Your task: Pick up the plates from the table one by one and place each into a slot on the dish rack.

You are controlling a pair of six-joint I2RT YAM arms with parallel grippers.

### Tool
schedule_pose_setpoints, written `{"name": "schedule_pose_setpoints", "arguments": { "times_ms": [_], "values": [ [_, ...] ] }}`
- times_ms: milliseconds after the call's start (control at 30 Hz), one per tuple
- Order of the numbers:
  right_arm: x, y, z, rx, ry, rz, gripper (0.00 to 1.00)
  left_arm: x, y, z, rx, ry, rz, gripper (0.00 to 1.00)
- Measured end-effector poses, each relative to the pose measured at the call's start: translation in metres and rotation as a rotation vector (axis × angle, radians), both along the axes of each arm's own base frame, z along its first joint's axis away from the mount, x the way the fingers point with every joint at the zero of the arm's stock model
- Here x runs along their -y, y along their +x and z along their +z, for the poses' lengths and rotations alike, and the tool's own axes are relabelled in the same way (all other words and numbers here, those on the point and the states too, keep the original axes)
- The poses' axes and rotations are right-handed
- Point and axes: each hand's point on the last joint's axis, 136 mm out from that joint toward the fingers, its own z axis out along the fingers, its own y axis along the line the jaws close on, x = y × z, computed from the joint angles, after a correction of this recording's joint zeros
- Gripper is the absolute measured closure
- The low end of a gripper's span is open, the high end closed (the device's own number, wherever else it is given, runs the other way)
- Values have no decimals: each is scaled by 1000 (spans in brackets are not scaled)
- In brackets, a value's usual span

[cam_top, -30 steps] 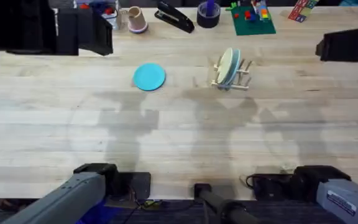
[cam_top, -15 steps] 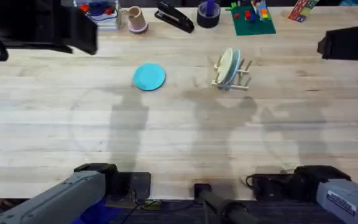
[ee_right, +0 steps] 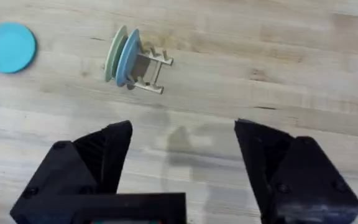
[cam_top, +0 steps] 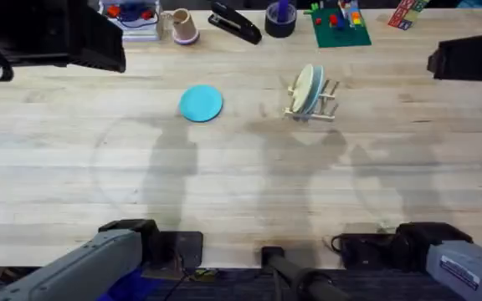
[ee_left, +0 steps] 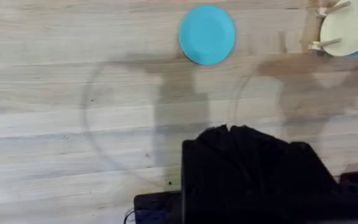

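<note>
A turquoise-blue plate lies flat on the table, left of the dish rack. Two plates stand on edge in the rack's slots, a cream one and a pale blue-green one behind it. My left gripper hovers high over the table's far side, shut with nothing in it; the left arm shows large and dark at the far left. My right gripper is open and empty, high to the right of the rack, the arm dark at the right edge.
Along the far edge stand a small cup, a black stapler, a dark tape roll and a green baseplate with bricks. The arm bases sit at the near edge. Bare wood lies between plate, rack and bases.
The left arm has swung further left at the top of the overhead view. The right arm, the turquoise plate and the rack have stayed put.
</note>
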Motion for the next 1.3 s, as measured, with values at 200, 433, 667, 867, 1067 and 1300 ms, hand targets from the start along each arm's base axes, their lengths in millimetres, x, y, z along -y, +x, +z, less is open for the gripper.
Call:
{"name": "schedule_pose_setpoints", "arguments": {
  "times_ms": [200, 433, 667, 867, 1067, 1300],
  "values": [
    [0, 0, 0, 0, 0, 0, 7, -7, 2, 4, 23, -78, -1, 957],
    [0, 0, 0, 0, 0, 0, 7, -8, 14, -4, -8, -203, -64, 958],
    [0, 0, 0, 0, 0, 0, 7, -9, 41, -25, -62, -281, -129, 958],
    [0, 0, 0, 0, 0, 0, 7, -7, 59, -62, -61, -329, -161, 958],
    [0, 0, 0, 0, -1, 0, 8, -2, 66, -109, -143, -414, -158, 958],
    [0, 0, 0, 1, -2, 2, 9, -6, 87, -155, -250, -478, -153, 960]
  ]
}}
